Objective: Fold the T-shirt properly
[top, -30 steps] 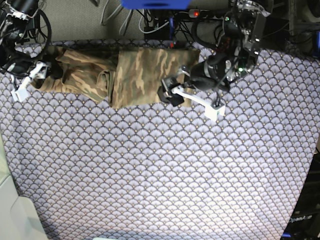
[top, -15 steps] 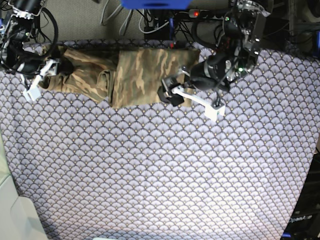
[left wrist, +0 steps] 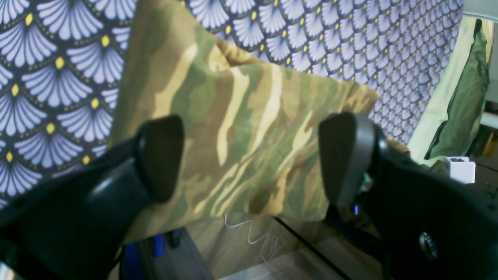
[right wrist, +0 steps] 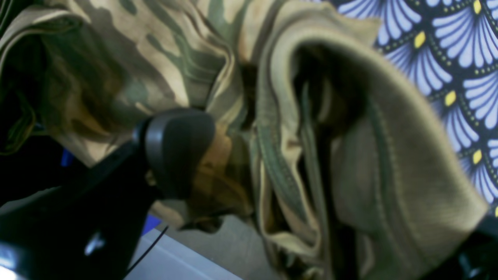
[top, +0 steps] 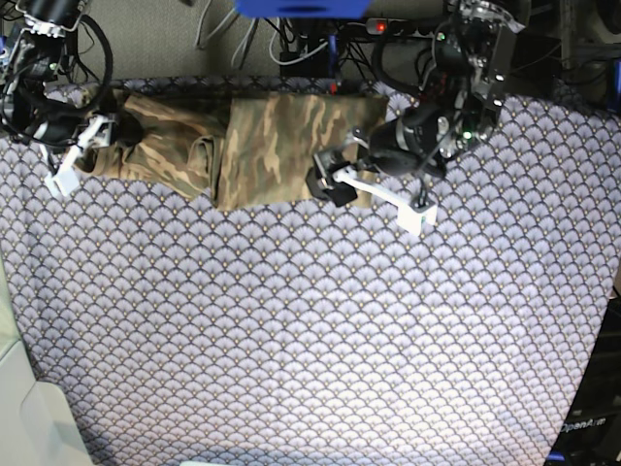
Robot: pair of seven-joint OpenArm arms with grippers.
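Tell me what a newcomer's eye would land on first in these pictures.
First the camouflage T-shirt, stretched in a long bunched strip along the far edge of the fan-scale tablecloth, the rest of which lies bare. Next, an arm at each end of it: the left gripper open over the shirt's right end in the base view, the right gripper open at its left end, where the wrist view shows crumpled hems and folds.

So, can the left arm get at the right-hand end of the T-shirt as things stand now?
Probably yes. The left gripper is open, its fingers both well above the T-shirt, and nothing lies between them and the cloth.
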